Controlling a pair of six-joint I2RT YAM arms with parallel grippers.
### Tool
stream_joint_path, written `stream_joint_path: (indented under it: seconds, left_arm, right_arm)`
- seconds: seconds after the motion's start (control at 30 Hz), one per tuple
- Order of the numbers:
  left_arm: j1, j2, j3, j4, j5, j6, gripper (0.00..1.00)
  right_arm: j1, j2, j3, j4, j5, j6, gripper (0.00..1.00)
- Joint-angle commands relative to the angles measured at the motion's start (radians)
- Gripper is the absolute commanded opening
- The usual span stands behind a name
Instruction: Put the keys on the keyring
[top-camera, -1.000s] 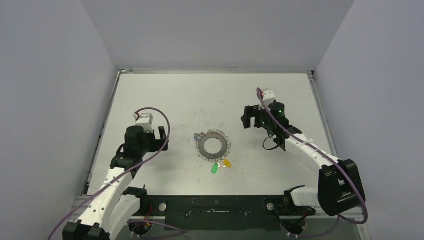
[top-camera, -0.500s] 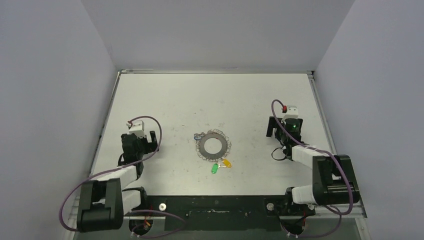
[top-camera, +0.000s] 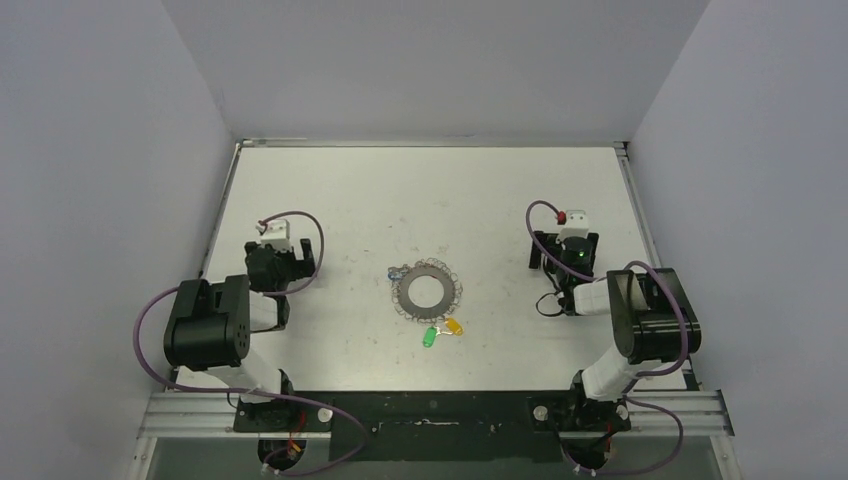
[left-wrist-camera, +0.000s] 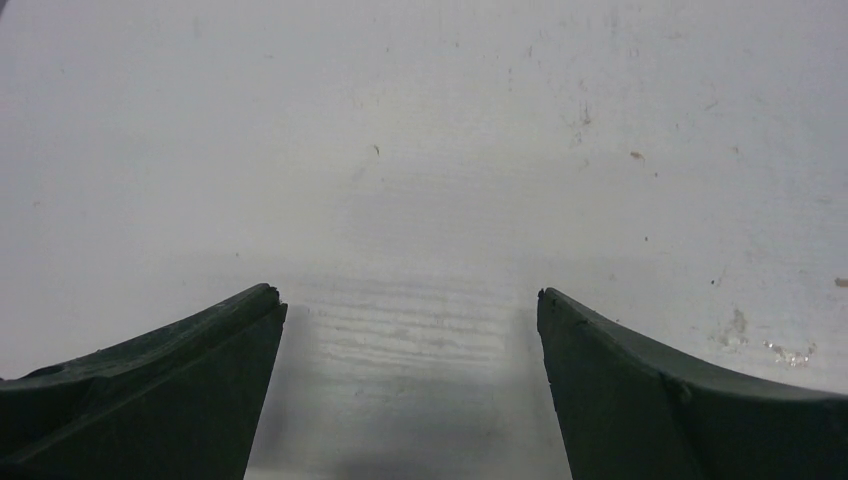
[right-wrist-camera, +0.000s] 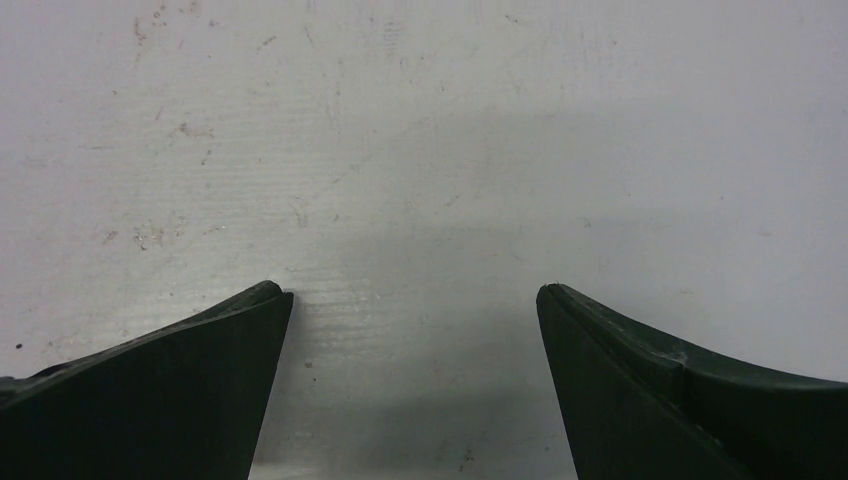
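1. Both arms have folded back; left gripper (left-wrist-camera: 410, 300) and right gripper (right-wrist-camera: 413, 292), spread and empty, flank the keyring (top-camera: 428, 291), well apart.
2. Blue-tagged key (top-camera: 394, 272) touches its far-left rim.
3. Likely homing; next, confirm attachment.

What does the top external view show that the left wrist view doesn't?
Only top external: a flat grey metal ring edged with wire loops, with a green oblong plastic tag and a yellow oblong plastic tag by its near edge. Only left wrist: the left jaws close up, spread apart, nothing between. Both: the scuffed white table.
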Motion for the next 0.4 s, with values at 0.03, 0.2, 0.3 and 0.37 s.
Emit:
stream_joint_path:
  seconds: [0.03, 0.2, 0.3, 0.37]
  left_arm:
    - [0.005, 0.007, 0.063, 0.039, -0.018, 0.002, 0.97]
    - [-0.001, 0.007, 0.071, 0.013, -0.02, 0.006, 0.97]
    - [-0.007, 0.013, 0.076, 0.014, -0.023, 0.012, 0.97]
    - [-0.007, 0.006, 0.068, 0.019, -0.026, 0.012, 0.97]
  right_arm:
    - [0.033, 0.006, -0.012, 0.184, 0.126, -0.011, 1.0]
    - [0.044, 0.0, -0.011, 0.171, 0.144, -0.021, 1.0]
    - [0.049, 0.0, -0.011, 0.171, 0.152, -0.026, 1.0]
    - [0.053, 0.001, -0.011, 0.172, 0.156, -0.026, 1.0]
